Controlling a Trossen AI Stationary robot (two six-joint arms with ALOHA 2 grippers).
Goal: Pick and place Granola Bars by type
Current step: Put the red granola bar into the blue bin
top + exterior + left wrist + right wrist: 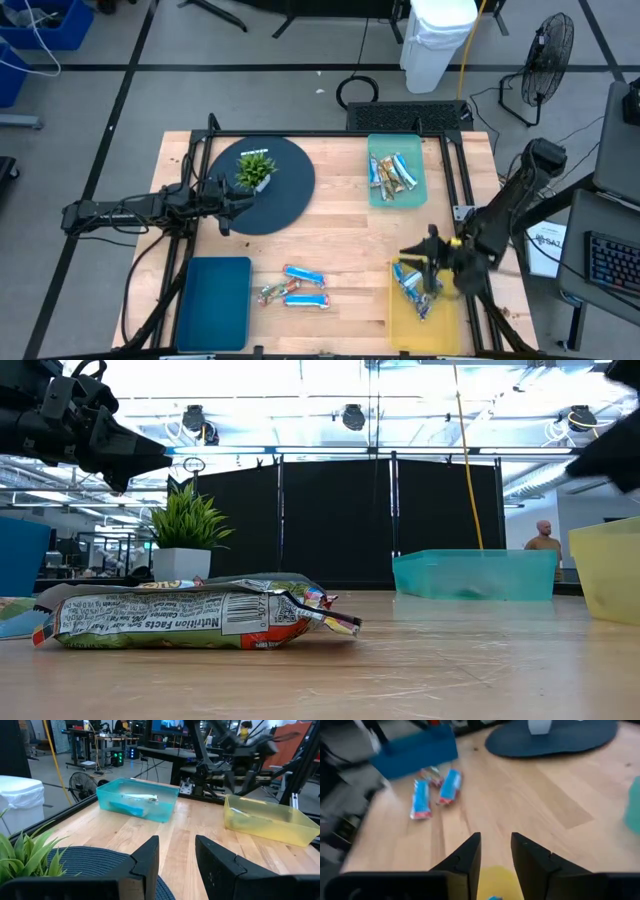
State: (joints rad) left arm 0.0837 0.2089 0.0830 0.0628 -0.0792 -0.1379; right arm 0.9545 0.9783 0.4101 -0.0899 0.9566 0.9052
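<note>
High view is showing the sort partway done, by my read. Taking the round dark mat [262,190] as landmark: the teal tray [398,181], off to the mat's right at the same depth, is holding several brownish-green and blue bars [392,172]. The yellow tray [424,318], right of the mat and toward the table's near edge, is holding a few blue bars [413,283]. The blue tray [212,303], straight toward the near edge from the mat, is sitting with nothing in it as far as I can see.

Three loose bars [297,287] are lying on the bare wood [340,225] between the blue tray and the yellow tray, two blue-and-white and one multicoloured; these are left to place.

Right gripper [433,270] is hovering over the yellow tray's far end, fingers [465,857] parted with nothing between them in its wrist view, so released. Left gripper [228,200] is waiting over the mat's left edge beside the small potted plant [255,171], fingers [147,857] apart, empty too.

Judging roughly: more than half placed, three remaining.
</note>
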